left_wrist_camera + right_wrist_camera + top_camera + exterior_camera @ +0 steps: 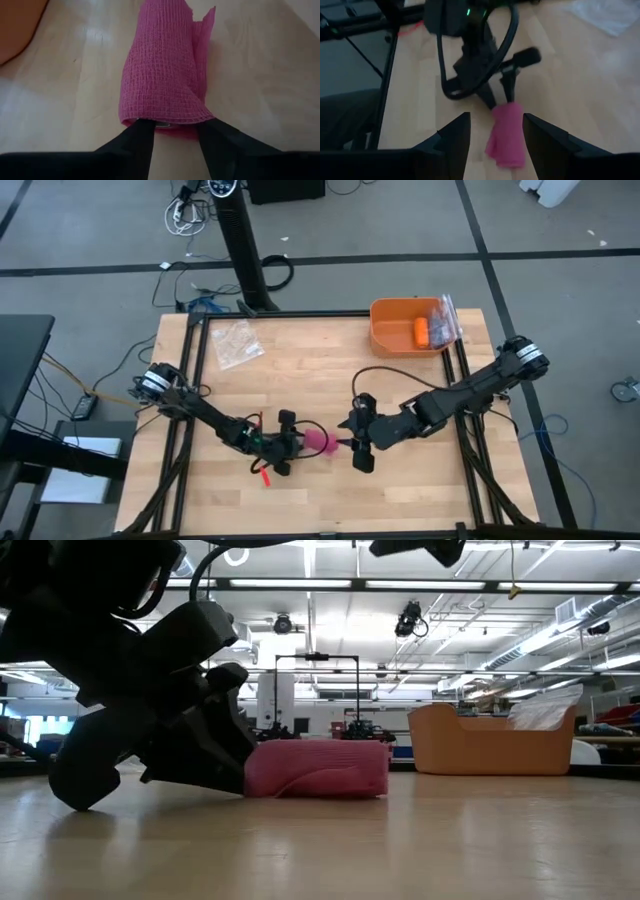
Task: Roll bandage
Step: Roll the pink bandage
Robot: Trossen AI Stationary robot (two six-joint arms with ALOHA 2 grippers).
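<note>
Left gripper (pixel 172 131) pinching rolled bandage (pixel 162 75) end; keep pinch firm. Right gripper (pixel 492 131) open, close by.

I'm seeing the bandage (pixel 165 75) showing as open-weave mesh cloth (rough, matt), lying on a pale wooden table (pixel 60 100) with a faint sheen; the orange bin (pixel 480 745) is looking like smooth plastic.

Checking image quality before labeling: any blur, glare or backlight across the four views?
Right wrist view: the left gripper and the bandage look soft. Low view: ceiling lights backlight the left arm into a silhouette. Left wrist view: bandage weave crisp, sheen on the table. High view: even light, no glare.
</note>
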